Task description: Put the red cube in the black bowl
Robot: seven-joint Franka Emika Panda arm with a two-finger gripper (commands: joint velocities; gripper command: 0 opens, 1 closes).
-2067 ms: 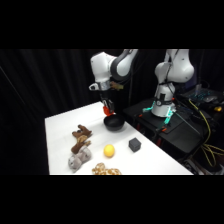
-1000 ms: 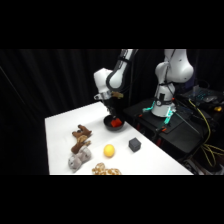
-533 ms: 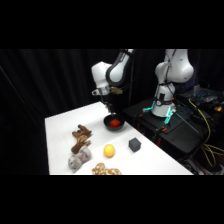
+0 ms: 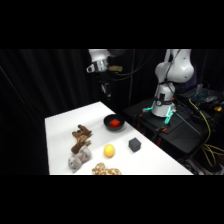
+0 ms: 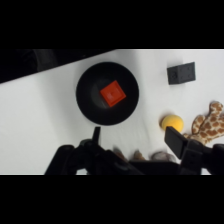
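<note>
1. Looking from the side, I see the table [image 4: 65, 125] as the biggest thing: a flat white matte top, tilted away from the camera, with the objects spread over it.
2. My arm has risen since half a second ago. Then the gripper [image 4: 105, 90] was low over the bowl; now it hangs high above it, well apart. In the wrist view the two fingers [image 5: 176, 142] stand wide apart with nothing between them.
3. The bowl [image 5: 107, 93] is round, shallow and black with a glossy rim. It rests near the far right edge of the table.
4. The cube [image 5: 112, 93] lies inside the bowl, about in the middle, flat on the bottom, with one red-orange face upward. A second ago the gripper covered this place; now the cube is free and alone there. I judge the task is finished, and only the retreat of the arm is left.
5. The soft toys [image 4: 80, 147] look plush, with brown spots like a giraffe [image 5: 210, 122] in the wrist view. They lie well apart from the bowl.
6. The grey cube [image 4: 134, 144] is dark, matte and sharp-edged.
7. The ball [image 4: 109, 150] is yellow, smooth and round, between the toys and the grey cube.
</note>
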